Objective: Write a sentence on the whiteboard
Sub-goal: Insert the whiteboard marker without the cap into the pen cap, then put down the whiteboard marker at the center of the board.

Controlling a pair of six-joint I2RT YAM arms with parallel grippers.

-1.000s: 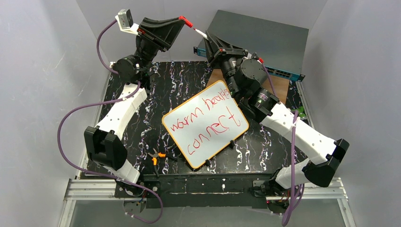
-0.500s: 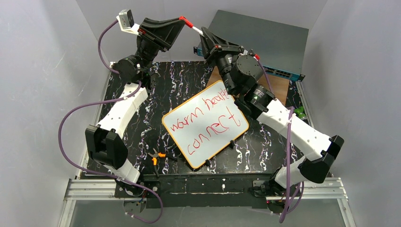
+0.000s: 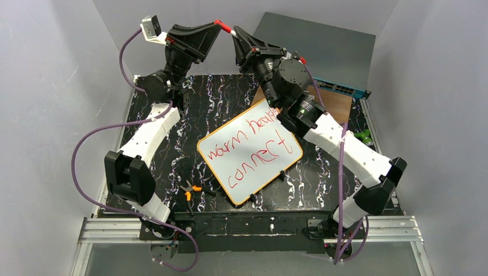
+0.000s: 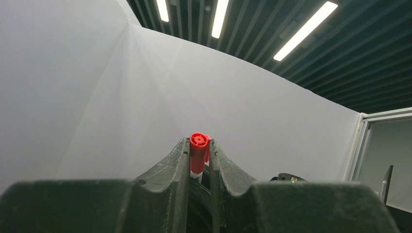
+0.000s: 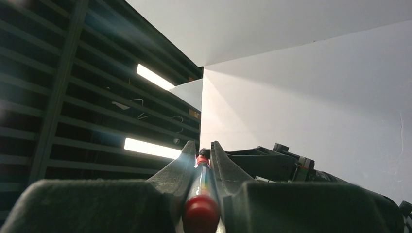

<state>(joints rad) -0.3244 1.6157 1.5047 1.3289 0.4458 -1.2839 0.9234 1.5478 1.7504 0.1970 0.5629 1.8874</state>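
Left gripper (image 3: 217, 25) clamped on small red plastic marker cap (image 4: 199, 148); right gripper (image 3: 237, 38) clamped on slim red-ended marker pen (image 5: 201, 194). Tips meet high over black marbled table's (image 3: 218, 98) far edge, presumably for capping. White orange-rimmed whiteboard (image 3: 262, 172) lies flat mid-table; red handwritten sentence (image 3: 257, 156) looks complete. No containers seen.

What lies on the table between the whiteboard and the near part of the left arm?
Small orange-handled pliers lie there, close to the lower left edge of the whiteboard. The top view shows this.
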